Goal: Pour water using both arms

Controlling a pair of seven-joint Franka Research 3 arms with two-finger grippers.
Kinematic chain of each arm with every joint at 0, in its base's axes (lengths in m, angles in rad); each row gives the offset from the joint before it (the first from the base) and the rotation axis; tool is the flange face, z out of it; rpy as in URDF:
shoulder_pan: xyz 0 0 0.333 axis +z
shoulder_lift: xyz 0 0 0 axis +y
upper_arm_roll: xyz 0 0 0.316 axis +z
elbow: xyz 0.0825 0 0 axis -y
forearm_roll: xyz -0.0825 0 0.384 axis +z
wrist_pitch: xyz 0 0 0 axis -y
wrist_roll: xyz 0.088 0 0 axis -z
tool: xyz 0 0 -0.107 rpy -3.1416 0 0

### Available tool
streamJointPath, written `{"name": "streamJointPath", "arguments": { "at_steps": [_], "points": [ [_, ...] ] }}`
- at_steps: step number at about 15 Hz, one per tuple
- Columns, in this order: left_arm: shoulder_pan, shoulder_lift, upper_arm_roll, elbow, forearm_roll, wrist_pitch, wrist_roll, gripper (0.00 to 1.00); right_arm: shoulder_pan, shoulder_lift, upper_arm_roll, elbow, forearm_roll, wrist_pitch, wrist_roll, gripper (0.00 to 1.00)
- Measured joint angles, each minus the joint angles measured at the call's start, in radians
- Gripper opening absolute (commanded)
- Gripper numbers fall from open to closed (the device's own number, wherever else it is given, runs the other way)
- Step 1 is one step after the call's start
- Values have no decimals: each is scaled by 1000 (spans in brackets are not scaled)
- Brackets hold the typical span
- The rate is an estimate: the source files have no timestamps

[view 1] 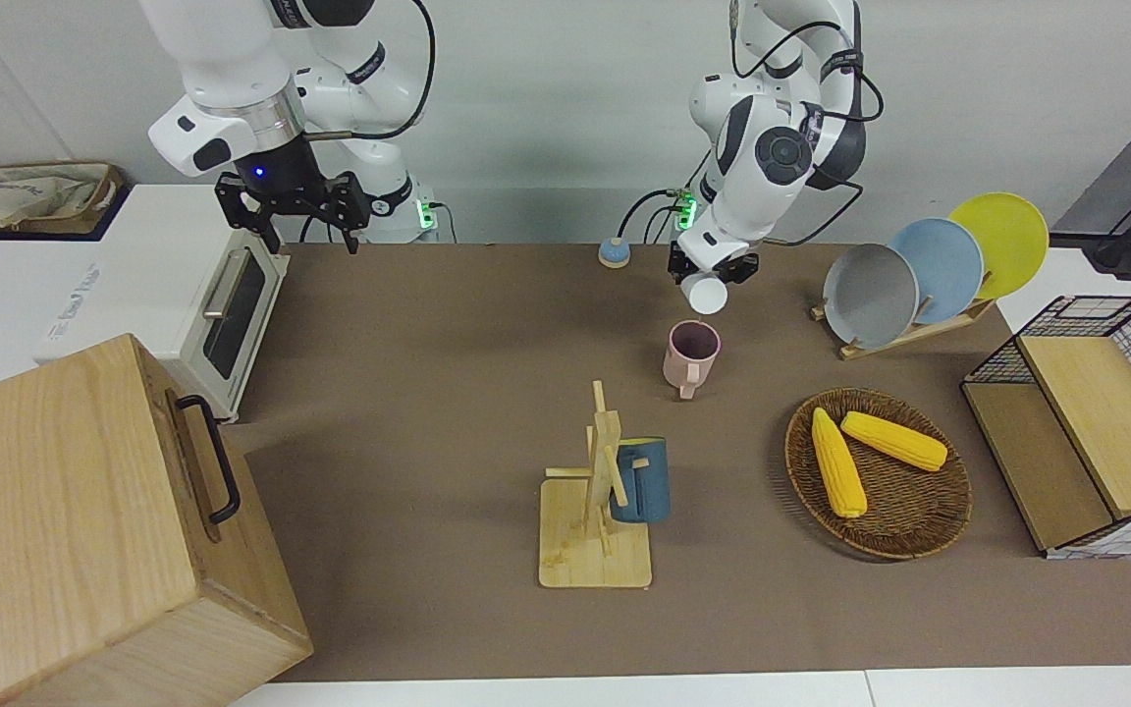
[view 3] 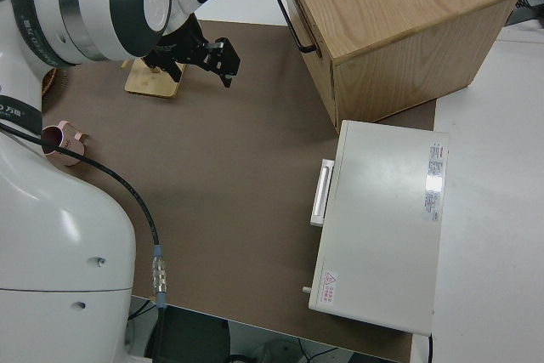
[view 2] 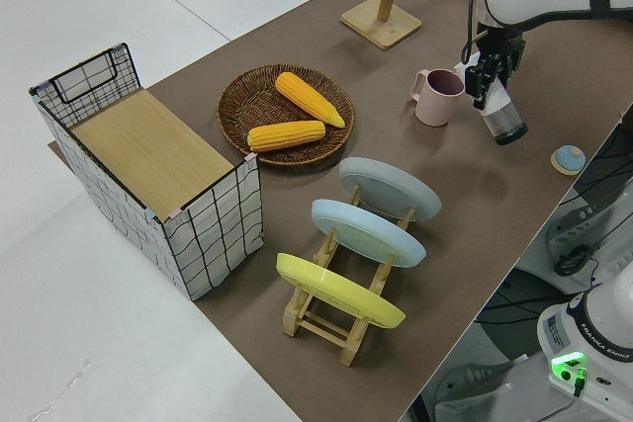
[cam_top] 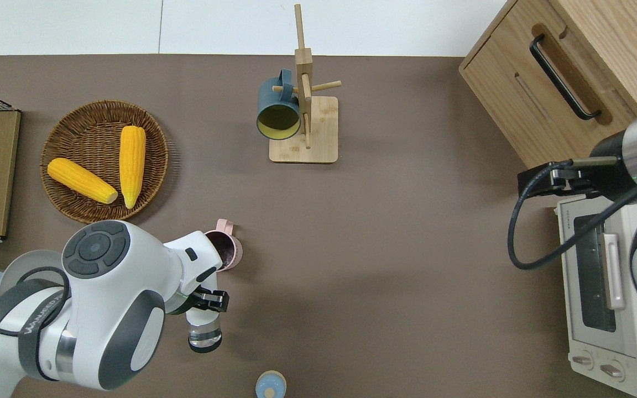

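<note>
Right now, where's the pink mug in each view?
Front: pink mug mid-table, below the left pincer.
Overhead: partly under the left arm.
Left side: upper middle, beside the wicker basket.
Right side: at the edge.
Shared landmark: wooden mug rack.

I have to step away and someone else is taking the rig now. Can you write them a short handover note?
Left gripper: shut on a mostly white bottle, tipped, its mouth toward the pink mug. The mug stands upright on the table near the left arm, its handle pointing away from the robots.
Right gripper: open, holding nothing; that arm is parked.
Bottle cap lies on the table nearer to the robots than the mug.
Done: bottle uncapped and lifted.
Left: finish the pour, set the bottle down.
</note>
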Motion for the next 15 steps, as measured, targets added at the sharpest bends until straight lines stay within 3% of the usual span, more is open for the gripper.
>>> {"name": "streamJointPath", "arguments": {
  "at_steps": [15],
  "points": [
    [0,0,0,54,1,-68,-16,121,0,0,0,0,0,0,0,994]
  ]
}}
